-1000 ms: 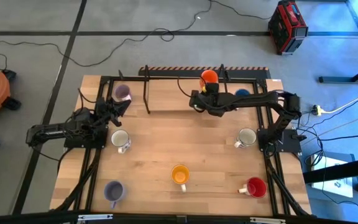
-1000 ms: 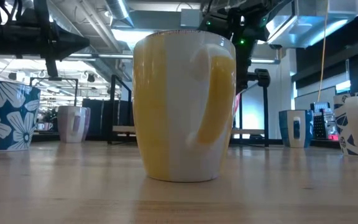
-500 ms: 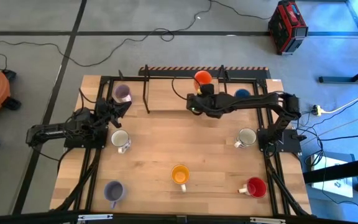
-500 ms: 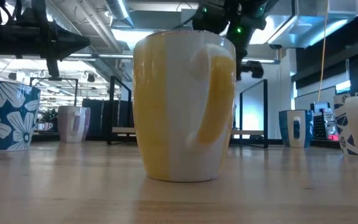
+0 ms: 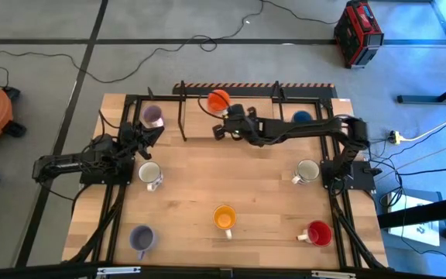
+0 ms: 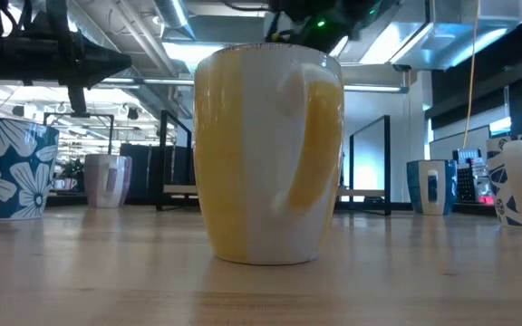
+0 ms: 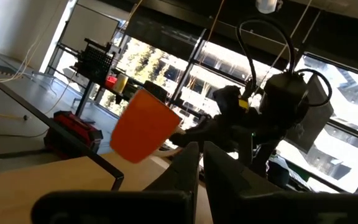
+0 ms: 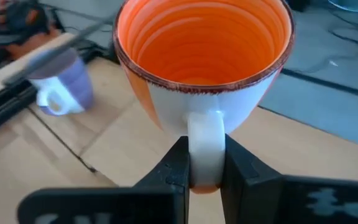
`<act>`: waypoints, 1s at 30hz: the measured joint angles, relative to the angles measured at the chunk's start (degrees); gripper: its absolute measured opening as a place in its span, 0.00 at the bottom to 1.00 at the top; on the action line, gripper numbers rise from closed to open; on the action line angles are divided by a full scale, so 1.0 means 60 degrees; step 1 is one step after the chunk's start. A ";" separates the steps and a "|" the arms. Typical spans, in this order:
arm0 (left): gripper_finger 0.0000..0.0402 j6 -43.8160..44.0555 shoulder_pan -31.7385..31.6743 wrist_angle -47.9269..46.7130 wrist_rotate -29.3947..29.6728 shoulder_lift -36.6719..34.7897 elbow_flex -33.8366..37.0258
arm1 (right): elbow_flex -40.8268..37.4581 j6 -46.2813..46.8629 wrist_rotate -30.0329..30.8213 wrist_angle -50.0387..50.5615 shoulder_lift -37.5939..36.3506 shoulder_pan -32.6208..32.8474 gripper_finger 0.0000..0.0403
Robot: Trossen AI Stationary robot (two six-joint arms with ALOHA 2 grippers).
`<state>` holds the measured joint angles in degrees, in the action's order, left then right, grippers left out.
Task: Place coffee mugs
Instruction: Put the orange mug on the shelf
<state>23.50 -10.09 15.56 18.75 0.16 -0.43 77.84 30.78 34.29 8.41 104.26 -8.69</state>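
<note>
- Table (image 5: 192, 186): you are working on a wooden top inside a black frame, with a black rail (image 5: 254, 97) running along its far edge.
- Right arm (image 5: 316, 128): you have it stretched from its base on the right side across the far edge toward the middle.
- Left arm (image 5: 76, 164): it waits at the left side, pointing inward across the table.
- Right gripper (image 8: 205, 168): your jaws are clenched on the white handle of an orange mug (image 5: 218, 100). That mug is in the air, tilted, over the far rail near the table's middle. From the left wrist view it shows as an orange shape (image 7: 143, 126) hanging clear above the wood.
- Left gripper (image 5: 147, 133): jaws are pressed together on nothing, just beside the purple mug (image 5: 153, 116) in the far-left corner.
- Second orange mug (image 5: 224, 218): stands near the front middle; it fills the low view (image 6: 268, 154).
- White mug, left (image 5: 150, 174): stands just in front of the left gripper.
- White mug, right (image 5: 307, 170): stands next to the right arm's base.
- Red mug (image 5: 318, 233): front right.
- Second purple mug (image 5: 142, 239): front left.
- Blue mug (image 5: 302, 117): far right, partly hidden behind the right arm.
</note>
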 joint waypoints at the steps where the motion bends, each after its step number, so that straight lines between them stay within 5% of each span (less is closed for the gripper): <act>1: 0.05 0.0016 0.0001 0.0009 0.0024 0.0000 0.0000 | 0.0142 -0.0202 -0.0281 0.0041 0.0137 -0.0064 0.08; 12: 0.16 0.0169 0.0000 -0.0124 0.0077 0.0049 -0.0003 | 0.2841 -0.0114 -0.0704 0.1048 0.2372 -0.0763 0.08; 30: 0.20 0.0165 -0.0004 -0.0261 0.0015 0.0051 -0.0004 | 0.3531 -0.0469 -0.1186 -0.0226 0.3747 -0.1264 0.08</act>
<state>24.49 -10.11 14.00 18.84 0.47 -0.45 99.03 27.96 27.18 7.05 126.74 -16.27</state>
